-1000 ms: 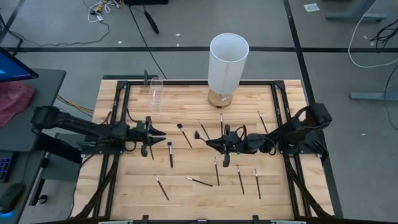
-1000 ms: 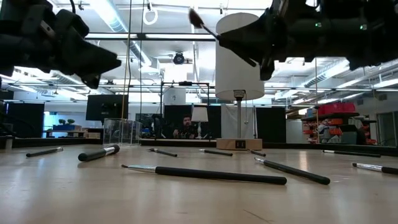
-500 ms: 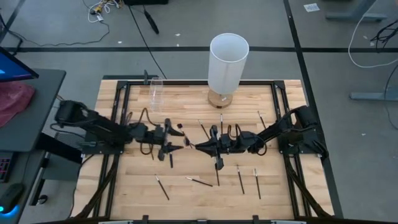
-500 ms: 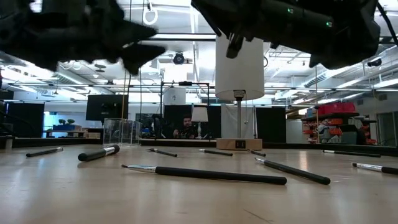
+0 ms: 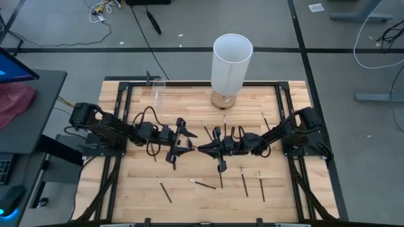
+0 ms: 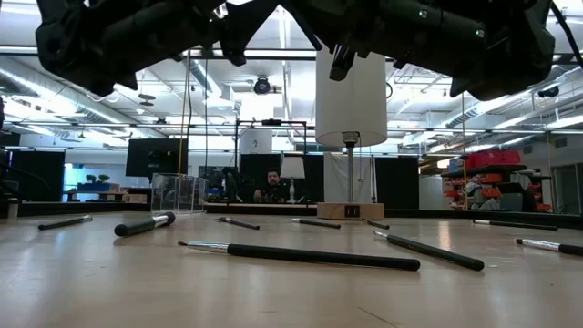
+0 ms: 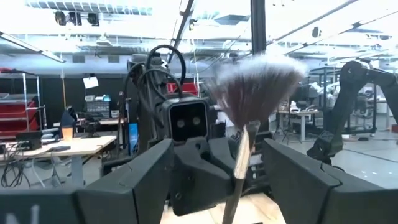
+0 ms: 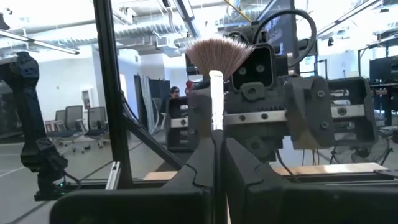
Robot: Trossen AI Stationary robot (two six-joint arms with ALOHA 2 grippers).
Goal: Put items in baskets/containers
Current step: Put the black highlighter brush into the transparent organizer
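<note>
One transparent, colourless cup [image 5: 158, 94] is stood upright on the pale wooden plank table [image 5: 290, 189], just left of the lamp [image 5: 231, 63]. The lamp is a single white cylindrical shade on a small wooden base.

The left gripper [image 5: 187, 142] is positioned in front of the lamp and slightly left of it, raised above the table. Its two dark fingers are spread wide, and nothing is gripped by them.

One fan brush [image 7: 252, 87] is presented between those spread fingers. A dark flared tuft with paler tips, a silver ferrule and a thin handle are shown.

The right gripper [image 5: 201, 149] is placed tip to tip with the left gripper, in front of the lamp. Its fingers are closed tightly on the fan brush handle, as seen in the right wrist view.

Loose brushes [image 5: 220, 173] are laid flat on the table. Three thin ones are counted between the grippers and the lamp. Five are counted in a row beyond the grippers, away from the lamp. Others are partly hidden under the left arm.
</note>
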